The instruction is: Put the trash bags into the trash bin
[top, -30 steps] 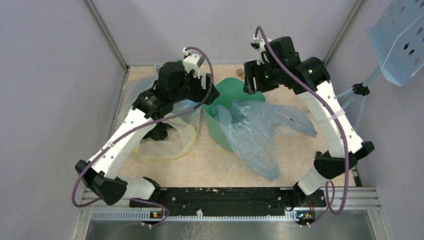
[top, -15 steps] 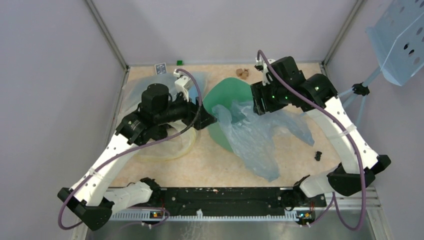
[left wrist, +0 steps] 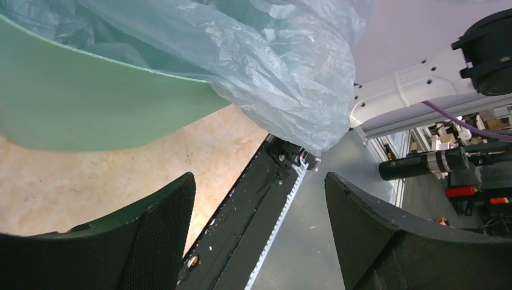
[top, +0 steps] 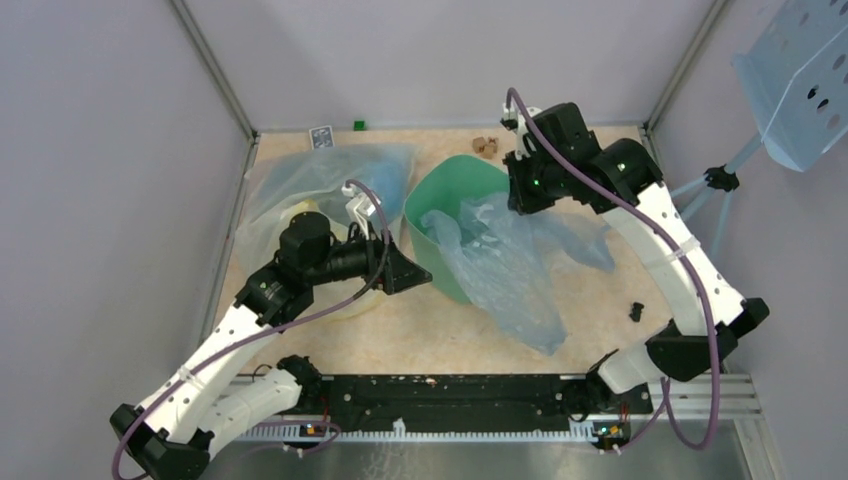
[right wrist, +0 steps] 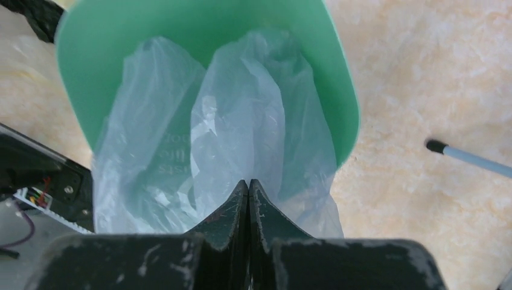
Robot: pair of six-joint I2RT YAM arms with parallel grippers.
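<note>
A light-blue bag [top: 510, 282] lies half in the green bin [top: 428, 197] at the middle of the tabletop [top: 420, 325]. Part of it sits inside the bin's mouth. The rest is draped over the near right rim and trails across the tabletop toward the near edge.

The right gripper [right wrist: 249, 184] hangs over the far right side of the bin, its fingers clenched tip to tip directly above the crumpled plastic. The right wrist view does not show whether any film is pinched between them.

The left gripper [top: 408, 272] is beside the bin's near left wall, pointing right. Its fingers are spread wide with nothing between them, and in the left wrist view the bag hangs over the green rim just ahead of them.

A larger clear bag [top: 320, 185] with a yellow tint lies behind the left arm on the far left of the tabletop.
</note>
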